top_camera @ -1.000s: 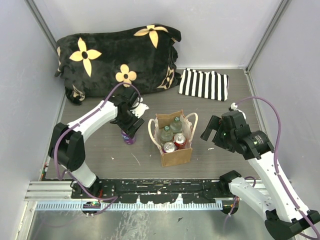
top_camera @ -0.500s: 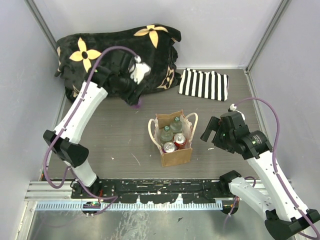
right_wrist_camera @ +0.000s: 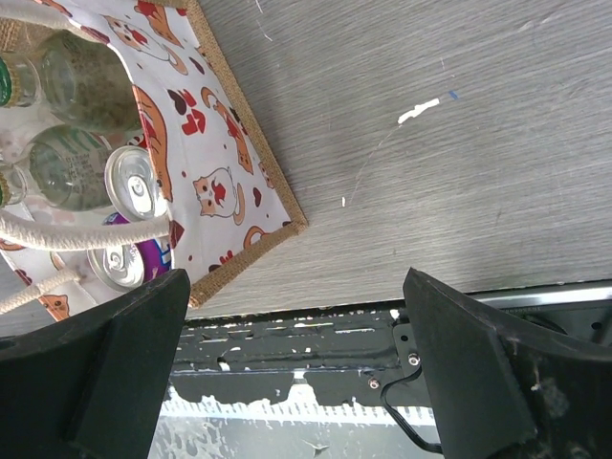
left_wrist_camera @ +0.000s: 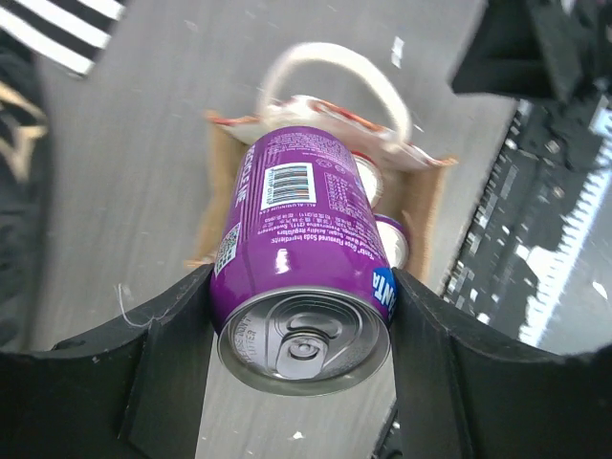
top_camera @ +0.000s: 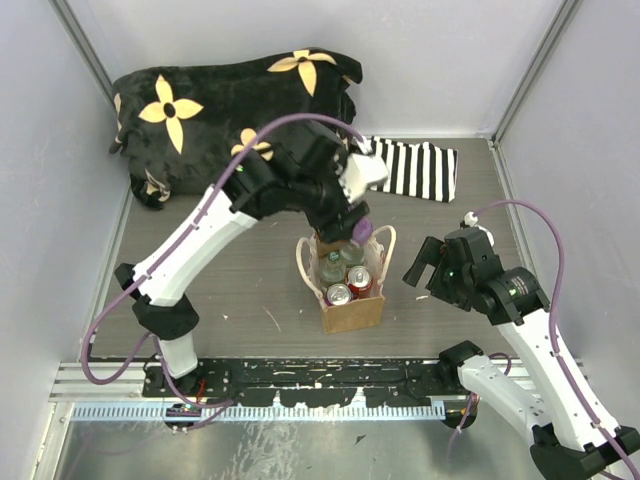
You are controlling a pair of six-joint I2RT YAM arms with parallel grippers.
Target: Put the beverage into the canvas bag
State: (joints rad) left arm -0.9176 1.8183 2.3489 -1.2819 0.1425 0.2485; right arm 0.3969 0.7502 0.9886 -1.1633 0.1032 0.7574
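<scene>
The beverage [left_wrist_camera: 301,229] is a purple soda can, and my left gripper [left_wrist_camera: 301,330] is shut on its sides just below the top rim. From above, the can [top_camera: 362,231] hangs in my left gripper [top_camera: 356,222] over the far edge of the canvas bag [top_camera: 352,312]. The bag [left_wrist_camera: 435,206] stands upright and open, with cream loop handles. Two glass bottles [top_camera: 341,258] and two cans [top_camera: 349,287] stand inside. My right gripper [top_camera: 420,262] waits open just right of the bag [right_wrist_camera: 251,129]. Nothing is between the right gripper's [right_wrist_camera: 295,282] fingers.
A black plush cushion [top_camera: 230,110] with yellow flowers lies along the back wall. A black-and-white striped cloth [top_camera: 410,168] lies at the back right. The metal mounting rail [top_camera: 300,380] runs along the near edge. Pale walls close in both sides.
My left arm lifted the purple can off the table left of the bag, swung it back toward the cushion, then right to above the bag. The right arm barely moved.
</scene>
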